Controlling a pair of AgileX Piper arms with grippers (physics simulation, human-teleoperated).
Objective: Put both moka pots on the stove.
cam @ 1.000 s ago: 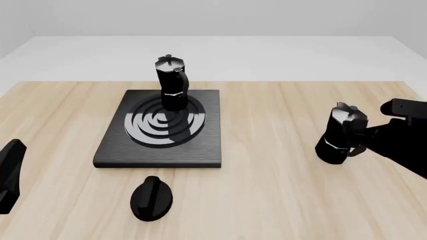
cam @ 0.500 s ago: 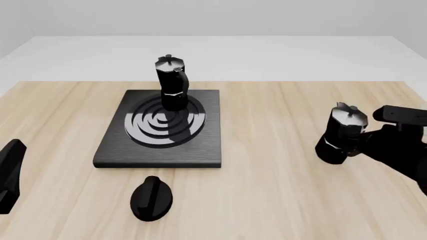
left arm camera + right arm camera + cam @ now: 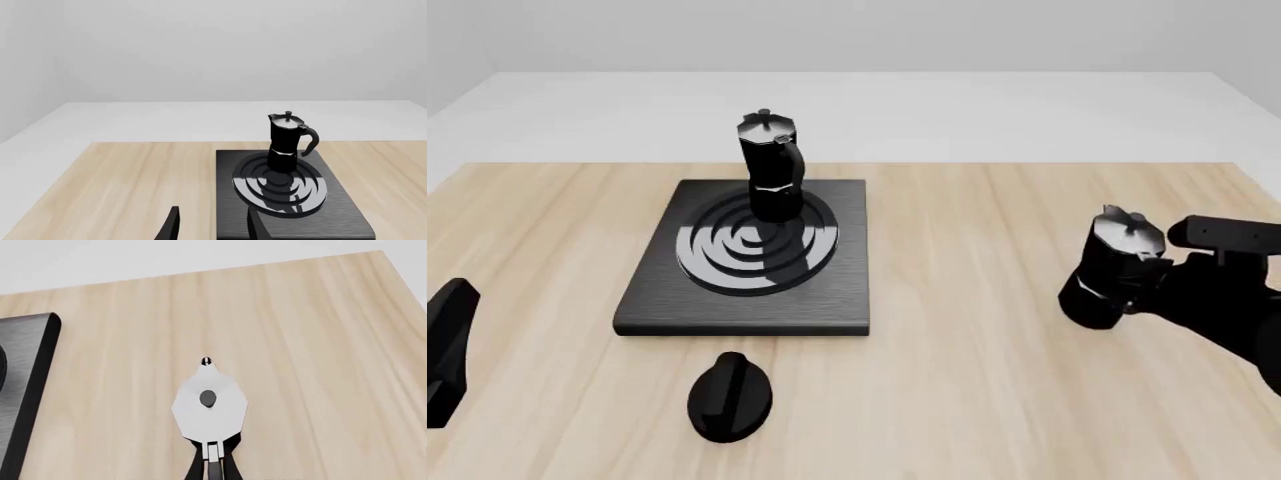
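Observation:
One moka pot (image 3: 771, 170) stands upright on the stove (image 3: 747, 290), on the far part of the burner rings; it also shows in the left wrist view (image 3: 287, 142) on the stove (image 3: 333, 210). The second moka pot (image 3: 1108, 270) stands on the table at the right. My right gripper (image 3: 1148, 285) is at its handle side. In the right wrist view I look down on its silvery lid (image 3: 209, 402), and the fingers of my right gripper (image 3: 212, 452) sit close on the handle. My left gripper (image 3: 447, 340) is open and empty at the far left; its open fingers also show in the left wrist view (image 3: 213, 227).
A flat black oval knob (image 3: 730, 397) lies on the table just in front of the stove. The table's right edge is near the second pot. The stove's edge (image 3: 27, 390) shows in the right wrist view.
My right arm has come down a little and closer onto the second pot's handle. Neither pot has moved, and the left arm is still.

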